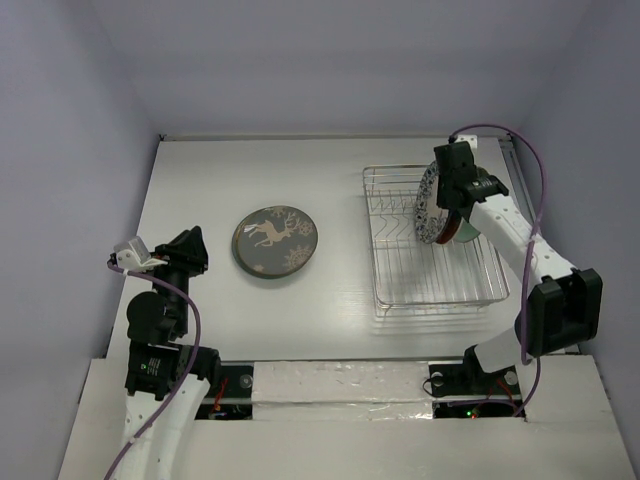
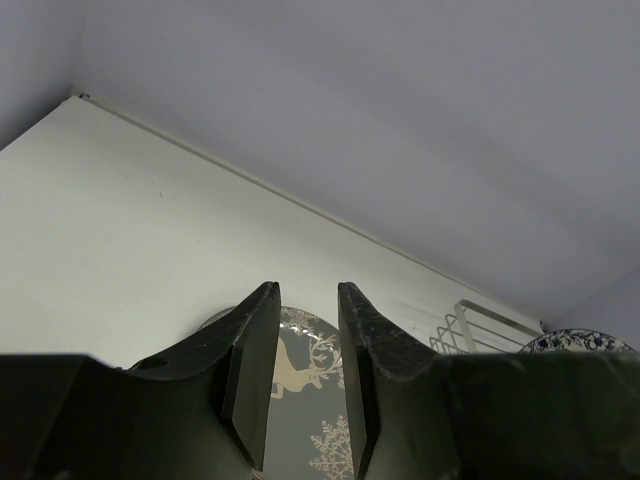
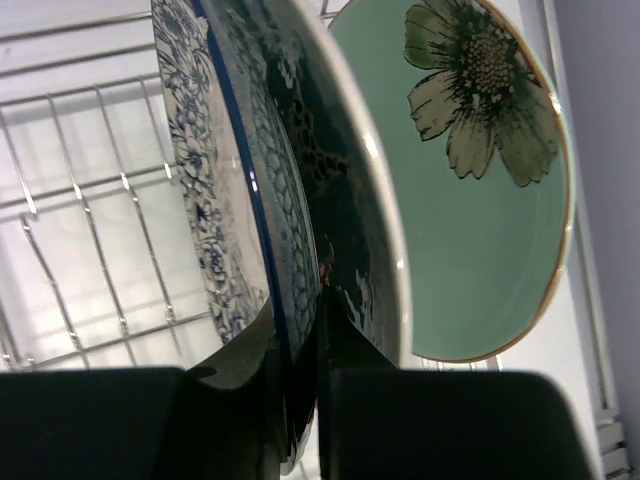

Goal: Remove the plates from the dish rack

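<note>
The silver wire dish rack (image 1: 440, 298) stands at the right. My right gripper (image 1: 452, 195) is shut on the rim of the white plate with a blue floral rim (image 1: 428, 205), which is upright in the rack's far right part. In the right wrist view the fingers (image 3: 305, 312) pinch that plate (image 3: 215, 200); a pale green flowered plate (image 3: 470, 200) stands behind it, past another plate. The dark deer-patterned plate (image 1: 275, 242) lies flat on the table left of the rack. My left gripper (image 1: 193, 245) is open and empty just left of it, and the plate shows between its jaws (image 2: 300, 380).
White walls close in the table at the back and on both sides. The rack's upright divider wires (image 3: 80, 200) stand to the left of the held plate. In the left wrist view, the rack's corner (image 2: 480, 325) shows at the right.
</note>
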{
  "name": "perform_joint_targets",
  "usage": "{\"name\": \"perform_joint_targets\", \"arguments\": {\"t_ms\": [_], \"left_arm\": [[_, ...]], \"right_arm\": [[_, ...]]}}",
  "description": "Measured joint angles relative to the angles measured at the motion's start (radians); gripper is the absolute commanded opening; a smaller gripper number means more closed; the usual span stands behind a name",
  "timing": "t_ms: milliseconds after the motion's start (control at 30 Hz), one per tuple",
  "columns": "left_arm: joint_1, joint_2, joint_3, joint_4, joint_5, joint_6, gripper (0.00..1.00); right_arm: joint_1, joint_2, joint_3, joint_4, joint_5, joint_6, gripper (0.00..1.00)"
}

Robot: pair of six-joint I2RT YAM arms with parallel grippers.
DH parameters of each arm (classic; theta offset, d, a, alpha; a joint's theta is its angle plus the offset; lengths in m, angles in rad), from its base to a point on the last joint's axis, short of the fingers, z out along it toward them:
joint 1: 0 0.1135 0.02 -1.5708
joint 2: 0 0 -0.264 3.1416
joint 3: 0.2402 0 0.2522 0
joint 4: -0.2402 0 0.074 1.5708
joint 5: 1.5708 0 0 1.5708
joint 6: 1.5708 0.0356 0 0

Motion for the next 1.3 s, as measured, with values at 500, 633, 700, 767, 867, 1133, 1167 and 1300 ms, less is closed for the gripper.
{"name": "perform_joint_targets", "arguments": {"t_ms": [500, 633, 700, 767, 867, 1133, 1167, 1300], "left_arm": [[0.000, 0.001, 0.000, 0.000, 0.000, 0.000, 0.27], [0.000, 0.001, 0.000, 0.000, 0.000, 0.000, 0.27], [0.000, 0.001, 0.000, 0.000, 0.000, 0.000, 0.28], [0.000, 0.001, 0.000, 0.000, 0.000, 0.000, 0.28], [0.000, 0.002, 0.000, 0.000, 0.000, 0.000, 0.28], [0.000, 0.022, 0.000, 0.000, 0.000, 0.000, 0.30], [0.000, 0.022, 0.000, 0.000, 0.000, 0.000, 0.30], [0.000, 0.022, 0.000, 0.000, 0.000, 0.000, 0.30]], "right_arm": [[-0.011, -0.210, 0.115, -0.128, -0.043, -0.005, 0.00], [-0.006, -0.287, 0.163, -0.121, -0.115, 0.035, 0.00], [0.008, -0.317, 0.165, -0.103, -0.170, 0.075, 0.00], [0.031, -0.335, 0.151, -0.071, -0.224, 0.117, 0.00], [0.104, -0.353, 0.068, 0.041, -0.289, 0.211, 0.00], [0.415, -0.111, -0.085, 0.395, -0.431, 0.477, 0.00], [0.440, -0.064, -0.085, 0.433, -0.451, 0.503, 0.00], [0.530, 0.104, -0.085, 0.571, -0.482, 0.604, 0.00]]}}
